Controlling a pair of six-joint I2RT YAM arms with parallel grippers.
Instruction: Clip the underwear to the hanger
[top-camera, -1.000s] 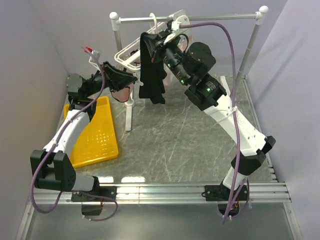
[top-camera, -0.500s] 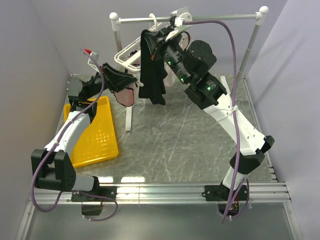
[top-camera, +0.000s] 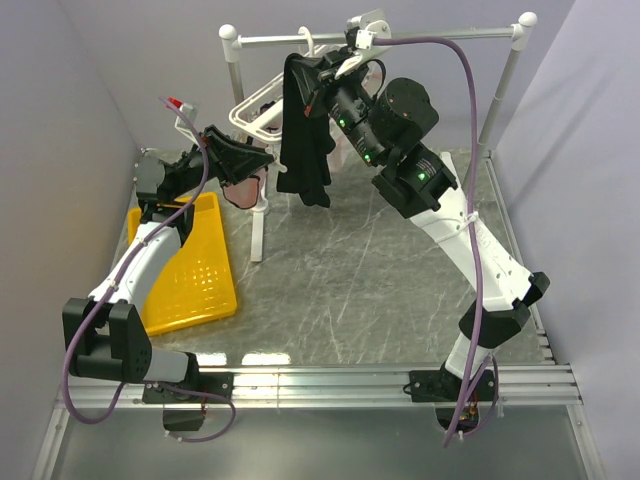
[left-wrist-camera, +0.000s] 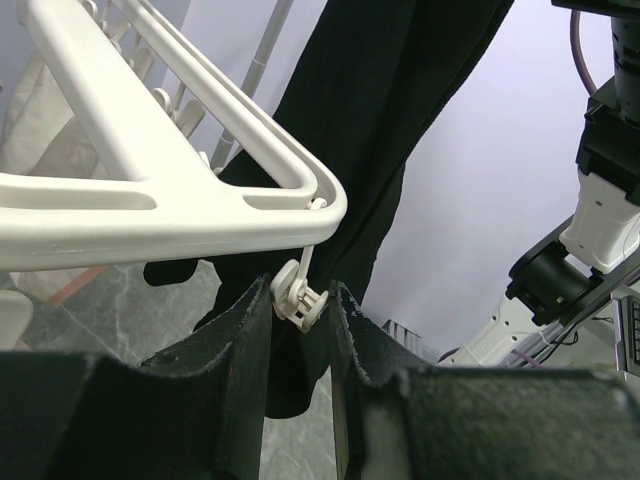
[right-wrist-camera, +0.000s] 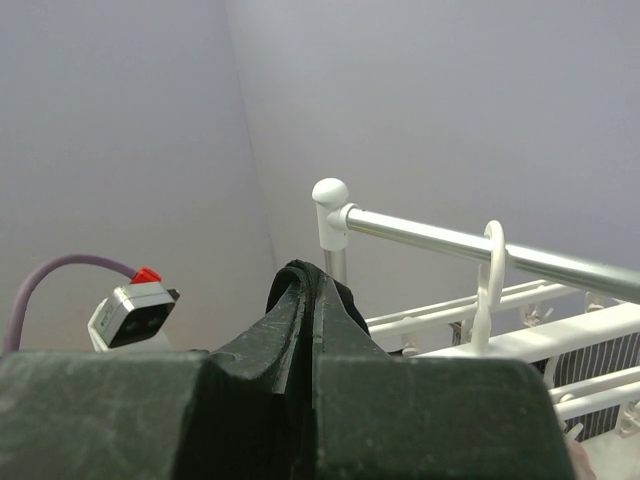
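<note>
Pinching black underwear tight, R jaws up by rail; L jaws narrow, gripping hanger clip.

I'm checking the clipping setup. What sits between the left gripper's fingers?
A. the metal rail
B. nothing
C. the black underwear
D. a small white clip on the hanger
D: in the left wrist view the clip hanging from the corner of the hanger sits between the fingers of the left gripper, while the underwear hangs behind it, held by the right gripper.
</note>
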